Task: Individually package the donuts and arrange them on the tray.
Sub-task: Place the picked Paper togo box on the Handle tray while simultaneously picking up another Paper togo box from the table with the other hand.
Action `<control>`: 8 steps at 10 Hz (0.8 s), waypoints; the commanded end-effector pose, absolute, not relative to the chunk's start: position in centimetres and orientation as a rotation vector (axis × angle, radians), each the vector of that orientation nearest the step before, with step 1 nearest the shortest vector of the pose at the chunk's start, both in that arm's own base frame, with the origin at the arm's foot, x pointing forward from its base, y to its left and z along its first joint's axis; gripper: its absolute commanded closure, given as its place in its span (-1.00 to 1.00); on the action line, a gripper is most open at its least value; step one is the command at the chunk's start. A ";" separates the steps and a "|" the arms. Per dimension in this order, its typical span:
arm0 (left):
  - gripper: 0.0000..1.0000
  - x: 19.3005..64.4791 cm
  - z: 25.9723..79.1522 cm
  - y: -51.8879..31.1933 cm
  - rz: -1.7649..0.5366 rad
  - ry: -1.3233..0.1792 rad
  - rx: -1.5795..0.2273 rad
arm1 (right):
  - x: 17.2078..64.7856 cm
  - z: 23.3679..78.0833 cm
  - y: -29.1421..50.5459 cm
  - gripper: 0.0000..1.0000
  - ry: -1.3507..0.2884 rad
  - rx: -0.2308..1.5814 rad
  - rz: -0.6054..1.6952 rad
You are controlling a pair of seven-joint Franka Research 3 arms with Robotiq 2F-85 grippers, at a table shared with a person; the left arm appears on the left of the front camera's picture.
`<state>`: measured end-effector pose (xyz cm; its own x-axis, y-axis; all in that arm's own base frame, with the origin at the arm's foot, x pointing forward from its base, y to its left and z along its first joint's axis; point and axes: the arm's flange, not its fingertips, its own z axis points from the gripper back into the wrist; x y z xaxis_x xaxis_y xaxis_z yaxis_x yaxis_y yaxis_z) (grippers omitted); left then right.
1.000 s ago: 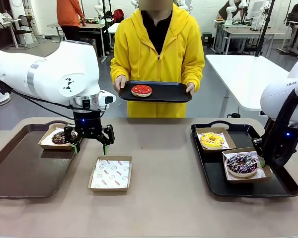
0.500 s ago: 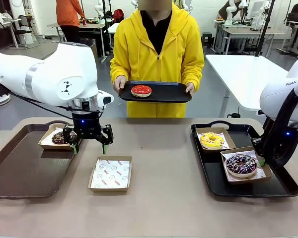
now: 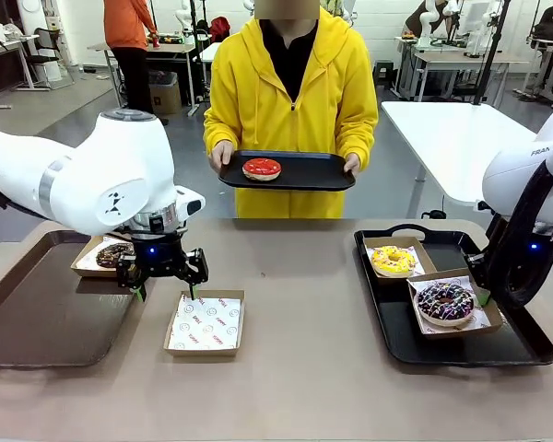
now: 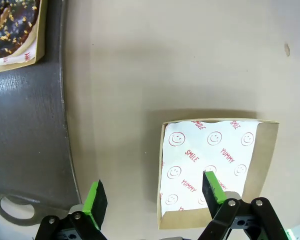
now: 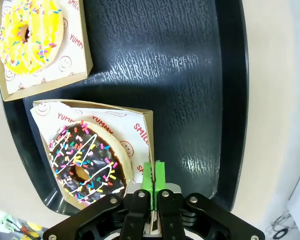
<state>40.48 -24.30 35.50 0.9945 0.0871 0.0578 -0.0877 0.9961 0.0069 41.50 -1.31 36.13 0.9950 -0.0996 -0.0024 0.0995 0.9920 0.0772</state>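
Beyond the tan worktop lies an open workshop with white tables and other people farther off. A person in a yellow hooded top stands at the far edge, both hands holding a black serving tray level at waist height; the red donut sits on its left part.

Left end effector: fingers spread wide apart, gripping nothing. It hangs just above the worktop by the middle of the right edge of the dark left tray. In the left wrist view one green pad lies over that tray's rim and the other over the near edge of the empty paper-lined box, which rests on the bare worktop just beside the tray. Smiley faces and red print cover its liner.

A sprinkled chocolate donut lies in its own box at the far-right corner of the left tray, partly hidden behind the left arm.

Right end effector: green pads pressed together on the corner wall of the donut box, pinching it. That box sits on the black right tray and contains a chocolate donut with coloured sprinkles and white icing lines. The yellow donut lies in a second box just behind it on the same tray, the two boxes near each other at their corners.
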 end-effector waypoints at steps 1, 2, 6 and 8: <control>-1.00 40.1 34.4 -24.9 0.092 -0.087 0.004 | 42.2 35.8 -1.3 0.97 -0.009 0.107 -0.078; -1.00 40.2 34.1 -25.0 0.078 -0.083 0.003 | 42.2 35.8 -1.4 0.97 -0.010 0.107 -0.078; -1.00 40.4 33.7 -25.1 0.052 -0.070 -0.007 | 42.5 34.9 -1.3 0.97 0.014 0.103 -0.066; -1.00 40.5 33.2 -25.3 0.048 -0.054 -0.014 | 42.5 34.8 -1.3 0.97 0.017 0.103 -0.064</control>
<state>40.25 -24.91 33.69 0.9970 0.0639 0.0446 -0.0640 0.9979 0.0014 41.87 -1.33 34.75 0.9961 -0.0819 -0.0316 0.0841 0.9936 0.0755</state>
